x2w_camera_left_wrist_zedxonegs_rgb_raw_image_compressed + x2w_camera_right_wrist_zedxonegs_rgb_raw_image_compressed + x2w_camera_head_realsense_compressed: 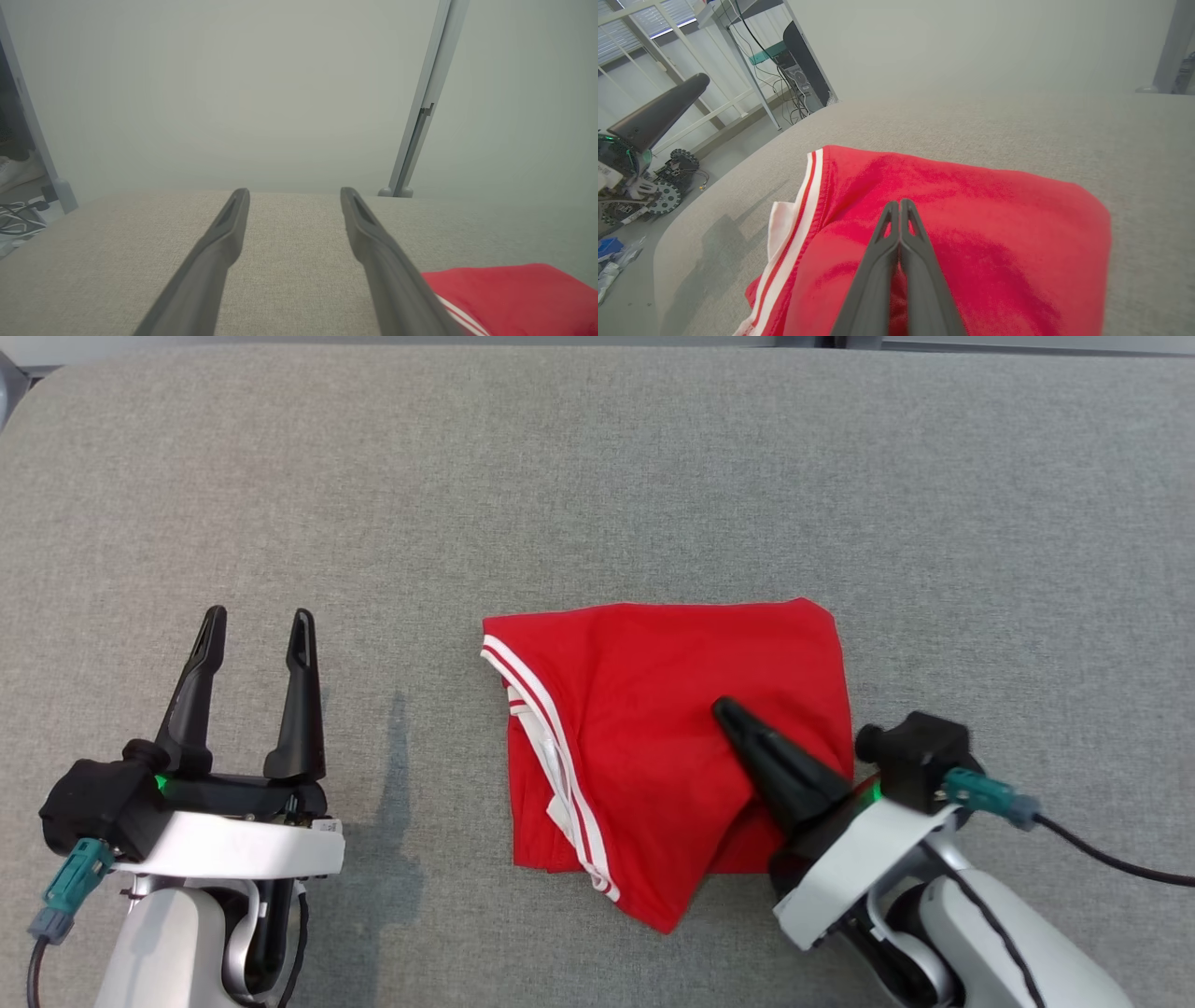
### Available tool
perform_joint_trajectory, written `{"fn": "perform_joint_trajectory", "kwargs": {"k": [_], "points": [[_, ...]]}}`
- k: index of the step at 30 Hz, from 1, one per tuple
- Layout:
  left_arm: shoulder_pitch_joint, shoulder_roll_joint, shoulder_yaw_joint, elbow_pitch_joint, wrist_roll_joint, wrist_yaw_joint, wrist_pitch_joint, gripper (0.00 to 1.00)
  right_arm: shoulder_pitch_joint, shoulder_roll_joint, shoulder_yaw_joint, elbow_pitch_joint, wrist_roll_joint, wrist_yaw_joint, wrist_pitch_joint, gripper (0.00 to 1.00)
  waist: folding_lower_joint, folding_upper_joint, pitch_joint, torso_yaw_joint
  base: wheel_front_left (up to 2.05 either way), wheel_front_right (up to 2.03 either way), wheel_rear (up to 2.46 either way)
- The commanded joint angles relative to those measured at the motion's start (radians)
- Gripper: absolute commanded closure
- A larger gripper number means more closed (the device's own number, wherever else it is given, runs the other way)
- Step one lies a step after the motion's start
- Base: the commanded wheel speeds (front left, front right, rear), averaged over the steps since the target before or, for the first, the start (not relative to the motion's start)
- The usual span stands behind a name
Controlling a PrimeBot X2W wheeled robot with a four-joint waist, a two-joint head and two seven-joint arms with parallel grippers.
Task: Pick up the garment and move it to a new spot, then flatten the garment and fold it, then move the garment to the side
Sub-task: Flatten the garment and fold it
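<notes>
The right arm slants in from the lower right. The right gripper (726,711) has its fingers pressed together, and the tips hover above the middle of the folded red garment (644,691), which spreads out to either side of them. Whether any cloth is nipped between them is hard to tell. The left gripper (260,616) points straight ahead over the grey fabric surface (597,476), jaws spread, with the garment's white-striped edge well off to its right.
</notes>
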Motion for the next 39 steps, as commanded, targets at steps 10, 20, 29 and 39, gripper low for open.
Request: {"fn": "perform_joint_trajectory", "kwargs": {"k": [10,20,29,39], "points": [[-0.035,-0.015,-0.003,0.016,-0.005,-0.009,-0.005,0.00,-0.095,-0.016,0.260,0.189,0.095,0.000,-0.018,1.00,0.0000,0.0000,0.012,0.013,0.00,0.00,0.00],[-0.030,-0.023,0.002,0.019,-0.003,-0.020,-0.006,0.00,-0.075,0.032,0.354,0.243,0.142,0.001,-0.085,1.00,0.0000,0.0000,0.011,0.010,0.00,0.00,0.00],[0.001,-0.014,0.023,0.017,0.010,-0.014,-0.005,0.00,-0.010,0.034,0.116,0.133,0.124,0.000,-0.161,1.00,0.0000,0.0000,-0.017,-0.028,0.00,0.00,0.00],[0.020,0.002,0.037,0.008,0.012,0.007,0.000,0.00,0.102,0.046,-0.261,-0.033,0.017,0.000,-0.125,1.00,0.0000,0.0000,-0.059,-0.064,0.00,0.00,0.00]]}}
